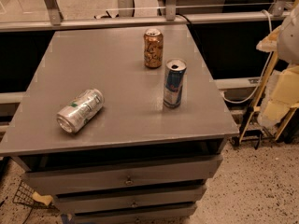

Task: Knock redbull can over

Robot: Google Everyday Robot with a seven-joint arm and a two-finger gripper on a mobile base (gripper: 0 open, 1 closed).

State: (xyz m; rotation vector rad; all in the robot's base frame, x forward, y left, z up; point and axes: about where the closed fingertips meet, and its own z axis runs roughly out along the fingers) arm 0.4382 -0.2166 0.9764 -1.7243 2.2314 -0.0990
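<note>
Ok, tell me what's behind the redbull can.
Behind the redbull can an orange-gold can stands upright, apart. The tabletop just behind it is hidden. End effector: partly in view.

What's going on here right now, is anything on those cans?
Nothing is handling them. The redbull can stands upright near the right side of the grey table, not yet knocked over. An orange-gold can stands upright just behind it, apart from it. A silver-and-green can lies on its side at the front left. The claw is partly in view.
</note>
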